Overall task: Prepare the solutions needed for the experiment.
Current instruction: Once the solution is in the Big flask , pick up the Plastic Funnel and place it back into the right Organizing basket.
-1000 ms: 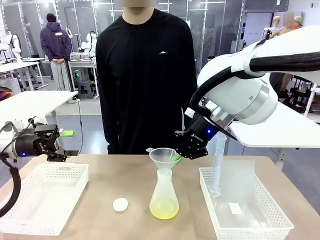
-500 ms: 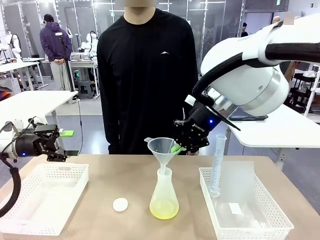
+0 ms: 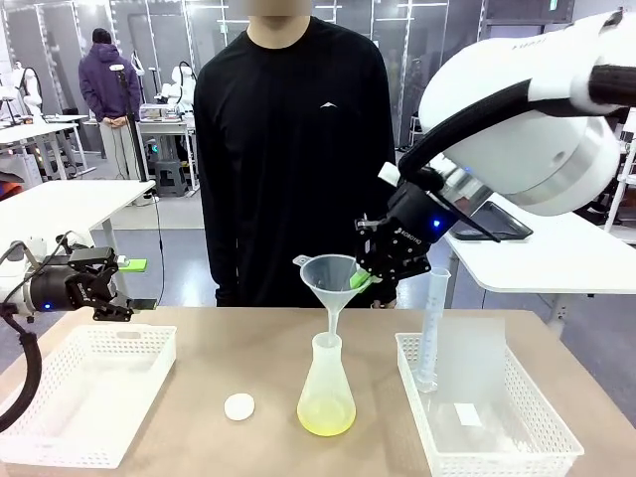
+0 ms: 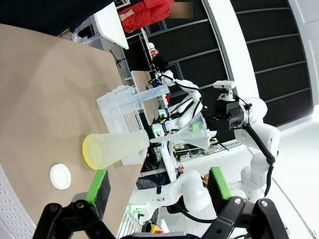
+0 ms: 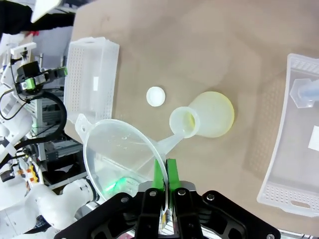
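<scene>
Clamping the funnel (image 3: 335,276) rim over the flask (image 3: 326,383) of solutions (image 3: 326,423), right tool (image 3: 360,282); left tool (image 4: 158,185) fingers apart.

Bright, even light; wide-angle wrist distortion

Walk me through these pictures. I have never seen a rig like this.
The machine is a robot with two white arms at a table. A person stands across it. The front view looks over the table from the robot's side. Each wrist view comes from a camera on one arm, looking along its fingers. The right gripper is shut on the rim of a clear funnel, whose stem hangs at the mouth of a frosted flask. A shallow yellow-green solution lies in the flask, and a white cap sits beside it. A left basket and a right basket stand at the sides; the right one holds a cylinder. The left gripper is open and holds nothing.
</scene>
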Motion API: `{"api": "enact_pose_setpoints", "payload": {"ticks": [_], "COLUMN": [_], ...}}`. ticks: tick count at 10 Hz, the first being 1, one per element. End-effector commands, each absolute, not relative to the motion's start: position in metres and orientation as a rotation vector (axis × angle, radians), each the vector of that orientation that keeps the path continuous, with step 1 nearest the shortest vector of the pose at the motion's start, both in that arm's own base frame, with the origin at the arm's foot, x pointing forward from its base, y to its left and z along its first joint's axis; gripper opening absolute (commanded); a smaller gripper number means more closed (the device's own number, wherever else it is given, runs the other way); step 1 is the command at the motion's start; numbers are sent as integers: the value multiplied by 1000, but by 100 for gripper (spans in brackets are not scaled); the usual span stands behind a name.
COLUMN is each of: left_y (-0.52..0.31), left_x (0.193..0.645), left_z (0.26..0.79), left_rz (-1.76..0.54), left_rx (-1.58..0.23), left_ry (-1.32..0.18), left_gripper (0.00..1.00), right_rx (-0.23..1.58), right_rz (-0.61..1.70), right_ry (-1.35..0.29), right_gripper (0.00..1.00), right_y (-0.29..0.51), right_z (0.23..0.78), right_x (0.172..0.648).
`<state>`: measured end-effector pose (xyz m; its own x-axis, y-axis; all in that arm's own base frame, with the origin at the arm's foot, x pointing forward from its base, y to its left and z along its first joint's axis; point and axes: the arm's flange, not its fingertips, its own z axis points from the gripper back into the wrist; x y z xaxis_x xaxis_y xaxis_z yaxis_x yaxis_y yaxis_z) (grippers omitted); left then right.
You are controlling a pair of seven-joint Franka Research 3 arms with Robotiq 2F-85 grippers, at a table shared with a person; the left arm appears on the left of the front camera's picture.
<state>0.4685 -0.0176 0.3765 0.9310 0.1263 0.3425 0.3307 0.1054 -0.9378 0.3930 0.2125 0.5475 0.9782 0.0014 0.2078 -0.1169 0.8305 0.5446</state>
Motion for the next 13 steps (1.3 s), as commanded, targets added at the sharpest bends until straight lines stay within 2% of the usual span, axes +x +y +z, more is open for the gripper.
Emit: {"api": "enact_pose_setpoints", "payload": {"ticks": [1, 5, 7, 13], "left_y": [-17, -17, -17, -17], "left_x": [467, 467, 467, 467], "left_z": [379, 379, 379, 379], "left_rz": [-166, -166, -166, -166], "left_rx": [-1465, -1465, -1465, -1465], "left_ry": [-378, -378, -378, -378], "left_gripper": [100, 100, 100, 100], "right_rx": [625, 684, 703, 597], "right_rz": [48, 3, -86, -247], "right_ry": [-223, -259, -239, -175], "right_gripper": [0, 0, 0, 0], "right_y": [204, 157, 97, 3], "right_z": [553, 554, 546, 517], "right_x": [386, 388, 385, 374]}}
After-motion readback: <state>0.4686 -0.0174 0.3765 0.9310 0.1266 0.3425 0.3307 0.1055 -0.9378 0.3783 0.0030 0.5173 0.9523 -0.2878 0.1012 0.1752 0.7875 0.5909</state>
